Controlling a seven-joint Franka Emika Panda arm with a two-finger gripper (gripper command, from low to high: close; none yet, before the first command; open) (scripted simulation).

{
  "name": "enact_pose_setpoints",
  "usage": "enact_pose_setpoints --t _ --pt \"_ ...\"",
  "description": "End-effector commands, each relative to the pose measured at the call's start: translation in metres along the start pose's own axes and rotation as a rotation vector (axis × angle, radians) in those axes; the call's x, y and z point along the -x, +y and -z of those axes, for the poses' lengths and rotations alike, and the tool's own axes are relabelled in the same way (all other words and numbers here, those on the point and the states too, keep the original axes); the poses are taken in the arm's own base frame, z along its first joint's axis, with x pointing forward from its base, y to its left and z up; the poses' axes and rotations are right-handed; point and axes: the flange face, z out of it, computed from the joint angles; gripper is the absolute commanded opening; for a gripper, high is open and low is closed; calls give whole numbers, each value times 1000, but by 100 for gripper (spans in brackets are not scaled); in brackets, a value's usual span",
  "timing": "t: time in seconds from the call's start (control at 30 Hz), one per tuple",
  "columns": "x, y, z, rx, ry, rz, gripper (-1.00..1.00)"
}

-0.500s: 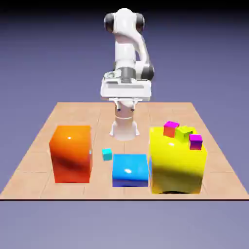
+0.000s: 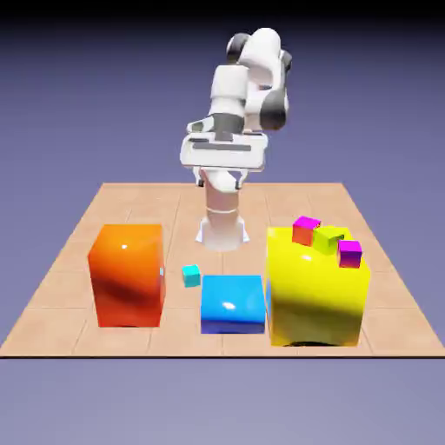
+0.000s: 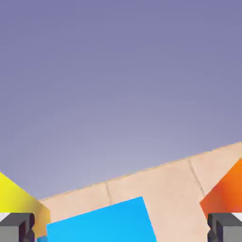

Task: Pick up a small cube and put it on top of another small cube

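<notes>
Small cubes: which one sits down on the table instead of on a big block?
The cyan cube, alone on the table between the orange block and blue block. The others sit atop the yellow block.

Between the wide-apart fingertips (image 3: 17, 226), the blue block (image 3: 101, 223) runs off the hand view's bottom edge; the yellow block (image 3: 14, 198) and orange block (image 3: 226, 194) beside them are cropped to corners.
</notes>
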Motion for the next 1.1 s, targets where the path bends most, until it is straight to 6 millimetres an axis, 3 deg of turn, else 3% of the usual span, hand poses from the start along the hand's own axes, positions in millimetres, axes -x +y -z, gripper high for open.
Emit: enact_pose_setpoints --t 0.0,0.23,0.53,0.77,1.0,1.07 --pt "3 3 -3 21 -6 -23 0" --pt "21 30 -36 173 -52 -190 0" --pt "27 78 -106 363 -126 -447 0" --pt "14 137 -165 487 -197 -686 0" --pt "-6 215 -210 570 -272 -948 0" --pt "-3 217 -218 571 -272 -947 0"
